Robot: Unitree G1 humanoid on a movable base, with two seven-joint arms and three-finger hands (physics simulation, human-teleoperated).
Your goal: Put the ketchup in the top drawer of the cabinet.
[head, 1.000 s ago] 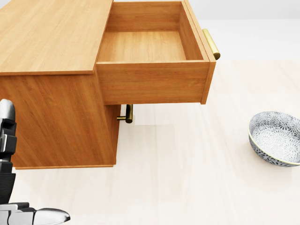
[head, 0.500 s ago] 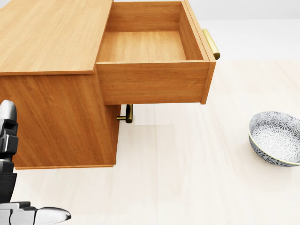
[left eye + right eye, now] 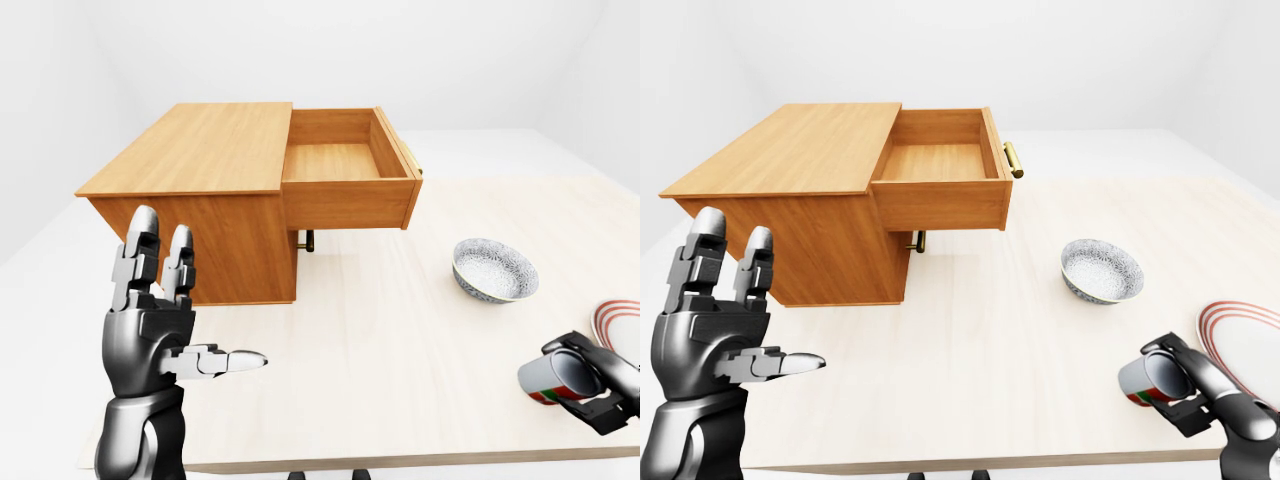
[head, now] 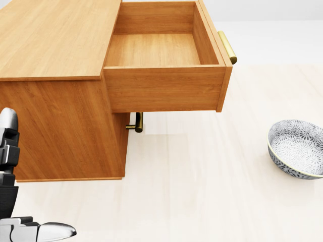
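Left-eye view: my right hand (image 3: 590,385) is wrapped round the ketchup (image 3: 553,376), down near the desk (image 3: 400,340) edge, well to the right of the cabinet (image 3: 210,190) and below the patterned bowl (image 3: 494,270). The can lies tipped in my grip, its pale end toward the cabinet. My left hand (image 3: 165,325) stands with fingers spread, holding nothing, just below the cabinet's side

Head view: the top drawer (image 4: 161,55) is pulled out of the cabinet, with nothing inside. The ketchup does not show here

Right-eye view: a striped plate (image 3: 1250,345) sits right of the bowl. I judge the ketchup a light, smooth plastic bottle, a bit squeezable and slippery, so I should grip its middle firmly without crushing it
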